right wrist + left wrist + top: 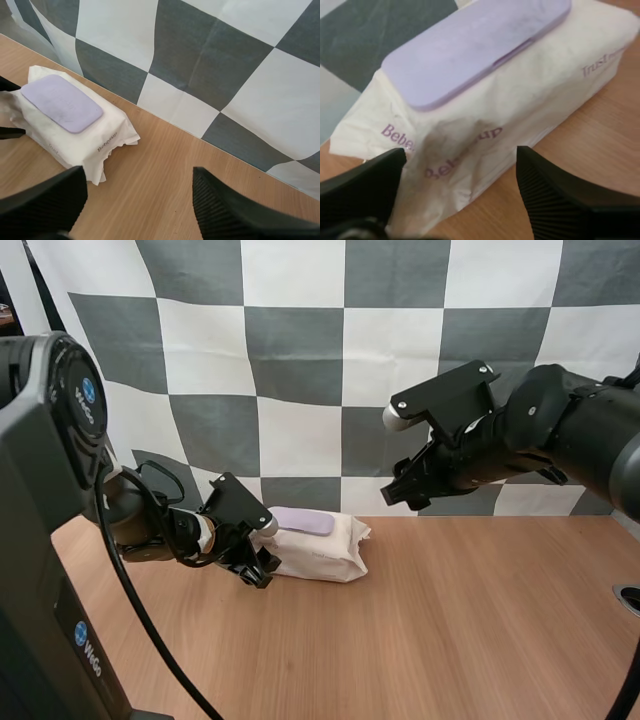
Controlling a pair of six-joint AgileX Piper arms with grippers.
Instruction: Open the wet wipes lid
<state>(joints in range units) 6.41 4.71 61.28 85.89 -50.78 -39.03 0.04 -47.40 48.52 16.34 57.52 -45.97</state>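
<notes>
A cream pack of wet wipes [322,547] with a flat lilac lid [302,521], which is closed, lies on the wooden table near the backdrop. My left gripper [262,571] is open at the pack's left end, its fingers [555,200] standing either side of the wrapper [485,125] below the lid [475,45]. My right gripper [405,490] hangs open in the air above and to the right of the pack. From the right wrist the pack [75,130] and its lid [61,102] lie well ahead of the open fingers [225,210].
Bare wooden table [450,620] stretches right and in front of the pack. A round hole [628,598] sits at the table's right edge.
</notes>
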